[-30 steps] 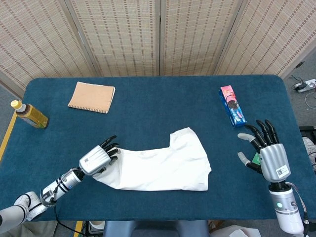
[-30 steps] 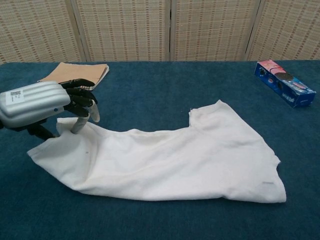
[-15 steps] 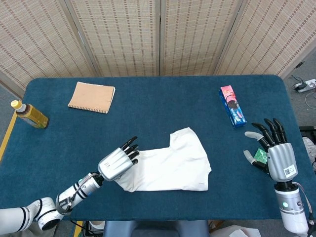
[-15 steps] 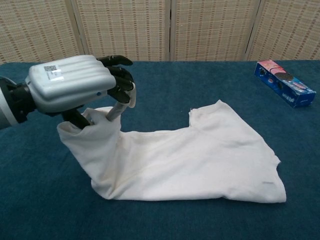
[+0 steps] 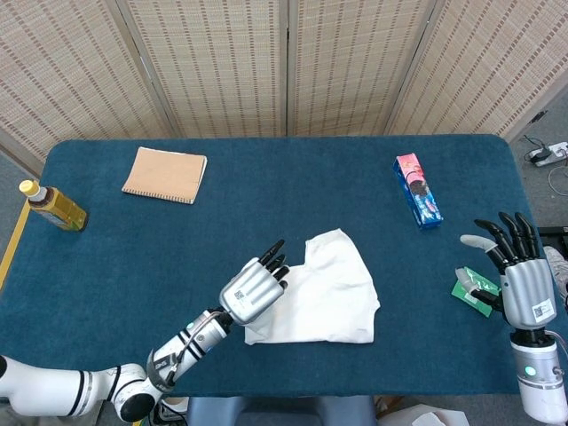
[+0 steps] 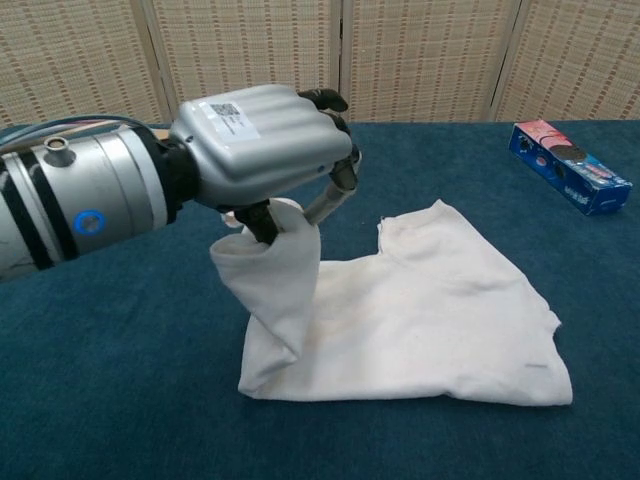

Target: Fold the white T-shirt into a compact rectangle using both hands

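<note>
A wide tabletop [image 5: 266, 186] covered in dark blue cloth, with rounded far corners. Behind it stands a folding screen [image 5: 288, 62] of beige woven panels in pale frames, filling the back of the scene. Grey floor [image 5: 541, 191] shows at the right, with a white power strip [image 5: 546, 153] and cables. Lighting is even and bright.

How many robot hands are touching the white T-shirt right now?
1: the left hand holds the T-shirt by its lifted end. The right hand hangs apart at the table's right edge.
</note>
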{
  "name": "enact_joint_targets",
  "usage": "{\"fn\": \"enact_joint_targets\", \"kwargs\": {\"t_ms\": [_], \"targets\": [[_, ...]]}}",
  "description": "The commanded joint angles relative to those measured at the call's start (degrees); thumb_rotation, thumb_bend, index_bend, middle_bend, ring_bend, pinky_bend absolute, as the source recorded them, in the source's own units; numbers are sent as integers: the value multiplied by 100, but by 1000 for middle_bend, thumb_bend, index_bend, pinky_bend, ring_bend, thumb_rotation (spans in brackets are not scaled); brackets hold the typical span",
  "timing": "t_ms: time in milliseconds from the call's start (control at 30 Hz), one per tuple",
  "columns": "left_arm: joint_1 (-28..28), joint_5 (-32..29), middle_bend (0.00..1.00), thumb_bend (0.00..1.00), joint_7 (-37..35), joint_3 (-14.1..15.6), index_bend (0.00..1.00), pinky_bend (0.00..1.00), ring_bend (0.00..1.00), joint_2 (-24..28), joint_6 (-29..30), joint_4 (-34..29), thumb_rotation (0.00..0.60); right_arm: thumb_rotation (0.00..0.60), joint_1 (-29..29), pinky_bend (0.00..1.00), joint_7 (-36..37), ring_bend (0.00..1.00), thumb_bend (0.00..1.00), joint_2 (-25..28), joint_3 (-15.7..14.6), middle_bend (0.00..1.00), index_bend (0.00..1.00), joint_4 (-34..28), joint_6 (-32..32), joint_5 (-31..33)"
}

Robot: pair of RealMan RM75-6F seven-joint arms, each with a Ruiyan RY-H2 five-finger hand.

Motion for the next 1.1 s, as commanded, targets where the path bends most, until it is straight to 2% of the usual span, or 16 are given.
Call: {"fn": "enact_joint_targets", "kwargs": {"t_ms": [33,500,800,1100], "targets": [[-326,-574,361,924,569,-148,810,2,202,-397,-25,-76,600,600,-28,4,13,78,206,11,14,227,364,5,28,30],[-1267,-1843,361,925,1480,-483,810,2,202,-1513,307,486,600,600,-147,4,110,78,206,106,74,229,364,52,100,172],[-1798,-2500,361,924,1772,-670,810,2,202,-2004,476,961,600,600,-179,4,225,78,206,137,107,229,364,129,98,231],[-2415,-3117,361,925,1932,-1034,809,2,202,-2451,550,1465,600,600,-233,4,325,78,206,225,169,229,364,173,129,322]]}}
